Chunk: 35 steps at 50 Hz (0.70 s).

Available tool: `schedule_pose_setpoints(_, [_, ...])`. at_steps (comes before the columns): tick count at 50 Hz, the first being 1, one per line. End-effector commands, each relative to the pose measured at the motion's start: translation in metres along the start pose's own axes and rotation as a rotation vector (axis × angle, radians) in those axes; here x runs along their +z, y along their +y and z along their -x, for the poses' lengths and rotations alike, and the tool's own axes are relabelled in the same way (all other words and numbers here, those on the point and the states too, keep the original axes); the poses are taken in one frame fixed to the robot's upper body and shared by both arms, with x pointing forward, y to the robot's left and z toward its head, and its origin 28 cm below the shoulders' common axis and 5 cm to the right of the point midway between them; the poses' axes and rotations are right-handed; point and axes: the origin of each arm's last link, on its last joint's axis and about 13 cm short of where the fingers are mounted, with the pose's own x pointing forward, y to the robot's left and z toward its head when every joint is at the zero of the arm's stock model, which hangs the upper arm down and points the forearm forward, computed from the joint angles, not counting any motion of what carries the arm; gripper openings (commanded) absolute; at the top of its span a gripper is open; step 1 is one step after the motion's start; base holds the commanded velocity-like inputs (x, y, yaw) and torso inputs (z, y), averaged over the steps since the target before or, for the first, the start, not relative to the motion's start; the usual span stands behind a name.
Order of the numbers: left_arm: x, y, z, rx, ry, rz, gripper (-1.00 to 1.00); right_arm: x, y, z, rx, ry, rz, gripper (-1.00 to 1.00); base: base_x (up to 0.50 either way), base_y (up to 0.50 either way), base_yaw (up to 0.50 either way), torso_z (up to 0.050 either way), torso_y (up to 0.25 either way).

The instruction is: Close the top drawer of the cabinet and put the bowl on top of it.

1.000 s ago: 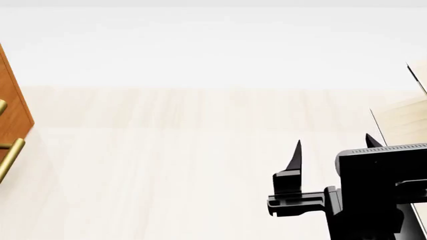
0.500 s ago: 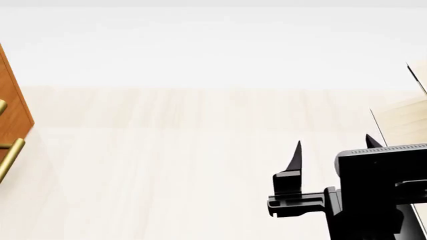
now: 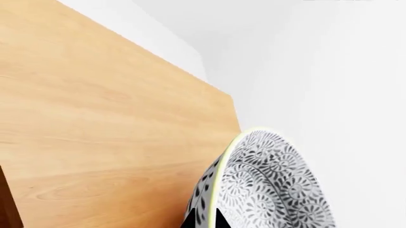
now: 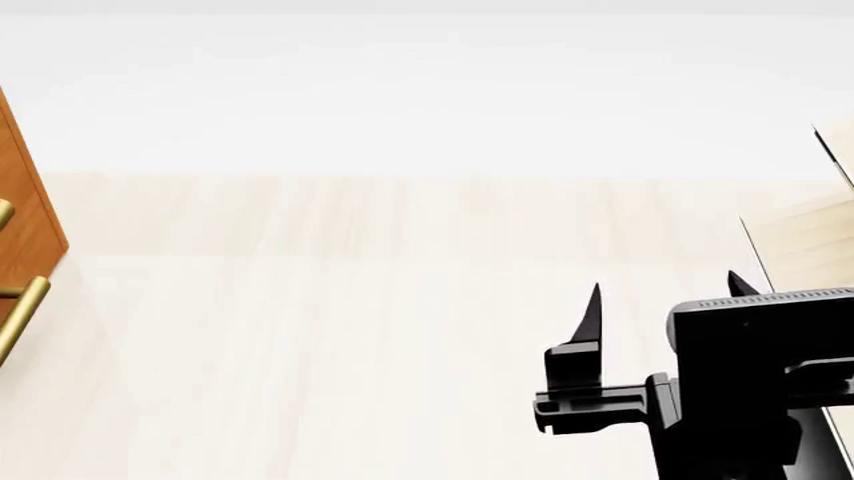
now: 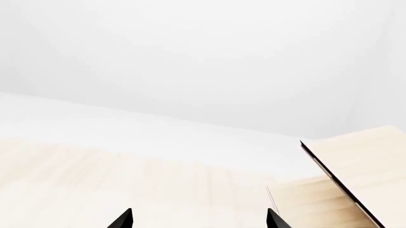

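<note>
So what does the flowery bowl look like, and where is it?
The bowl shows only in the left wrist view. It is round and deep, white with a thick grey flower pattern inside and out, and a pale cream rim. It looks like glazed pottery. It is tipped on its side towards the camera, with the dark fingertips of the left gripper pinching its rim. Behind it lies a flat orange-brown wooden surface; whether the bowl touches it cannot be told.

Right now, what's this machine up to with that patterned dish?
The left gripper seems to hold the floral bowl by its rim, beside the cabinet's flat wooden top; whether the bowl rests on it can't be told. The right gripper hangs open and empty over the pale floor. The head view catches only the cabinet's edge with brass handles.
</note>
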Motion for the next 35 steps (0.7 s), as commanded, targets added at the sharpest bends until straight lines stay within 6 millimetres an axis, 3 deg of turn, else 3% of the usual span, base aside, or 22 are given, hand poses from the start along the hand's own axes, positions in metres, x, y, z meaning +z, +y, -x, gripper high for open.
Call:
schedule_pose_setpoints(1, [0.0014,0.0023,-0.0004,0.003,-0.014,0.01,-1.0,-0.0018,-0.0002,-0.0002,0.0,0.002,-0.003,1.0,0.0,0.0,0.0,0.0,0.0])
schedule_pose_setpoints(14, [-0.004,0.0085,-0.0066,0.041,0.027,-0.02,-1.0,-0.0006,0.0,0.0006,0.001,0.0,-0.002,1.0,0.0,0.0,0.0,0.0,0.0])
schedule_pose_setpoints(15, [-0.0035,0.0085,-0.007,0.038,0.022,-0.017,1.0,-0.0002,-0.0004,0.0007,0.0,0.0,-0.004,1.0,0.0,0.0,0.0,0.0,0.0])
schedule_pose_setpoints(35, [-0.0071,0.0049,-0.0047,-0.029,0.074,-0.012,1.0,-0.0017,0.0007,-0.0008,0.002,0.002,-0.003,1.0,0.0,0.0,0.0,0.0,0.0])
